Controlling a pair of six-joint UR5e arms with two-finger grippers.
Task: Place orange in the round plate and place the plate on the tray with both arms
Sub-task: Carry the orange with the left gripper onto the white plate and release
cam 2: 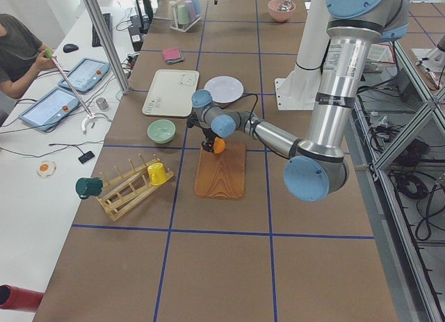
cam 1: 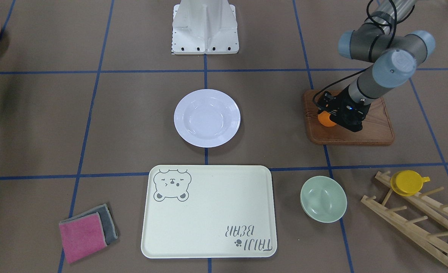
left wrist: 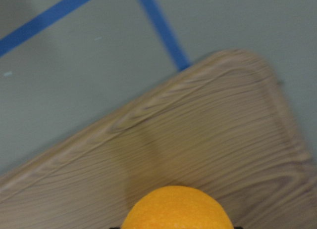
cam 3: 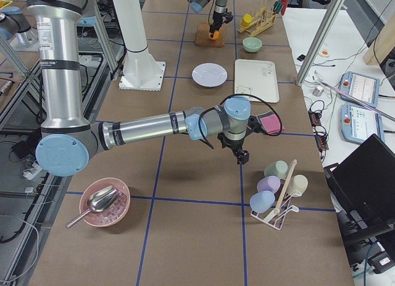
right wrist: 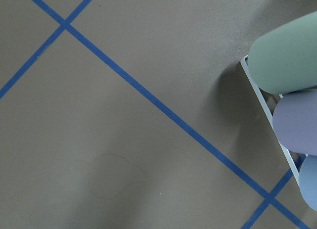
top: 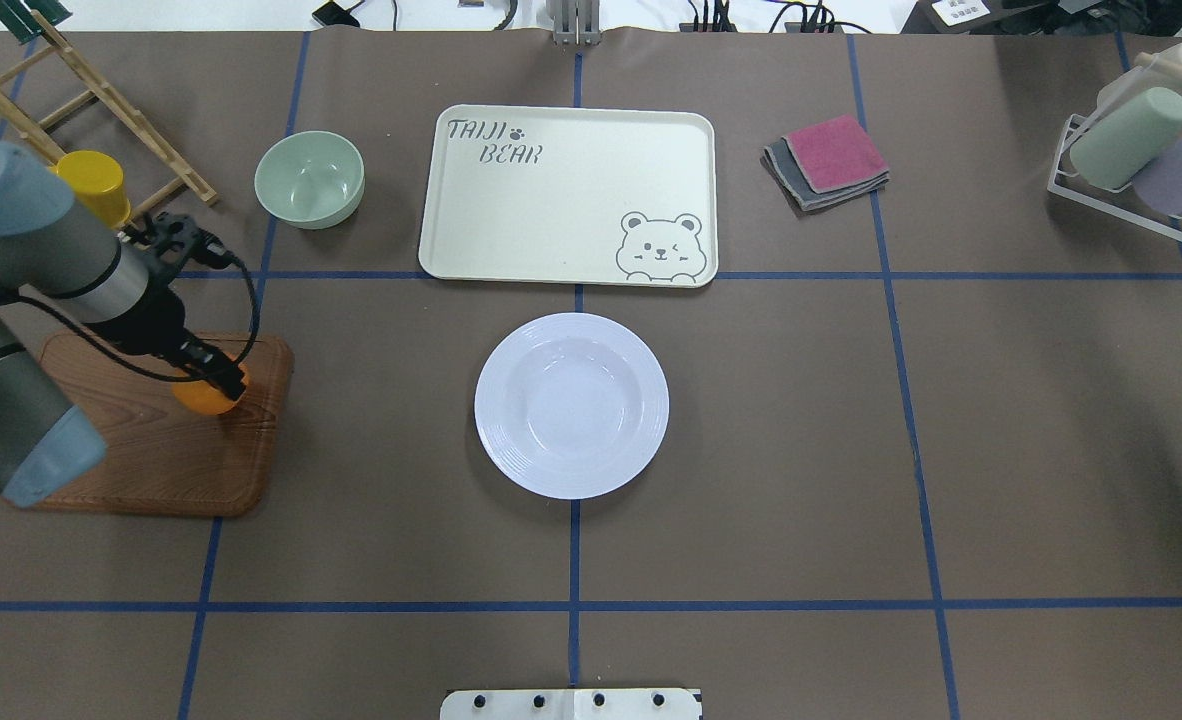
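The orange is over the far end of a brown wooden board, and my left gripper is shut on it from above. It fills the bottom of the left wrist view, with the board's grain blurred behind it. The white round plate lies empty at the table's centre. Just beyond it is the cream tray, also empty. My right gripper hangs low over bare table near a cup rack; I cannot tell whether it is open or shut.
A pale green bowl sits left of the tray. A yellow cup hangs on a wooden rack behind the board. Folded pink and grey cloths lie right of the tray. A rack of pastel cups stands far right.
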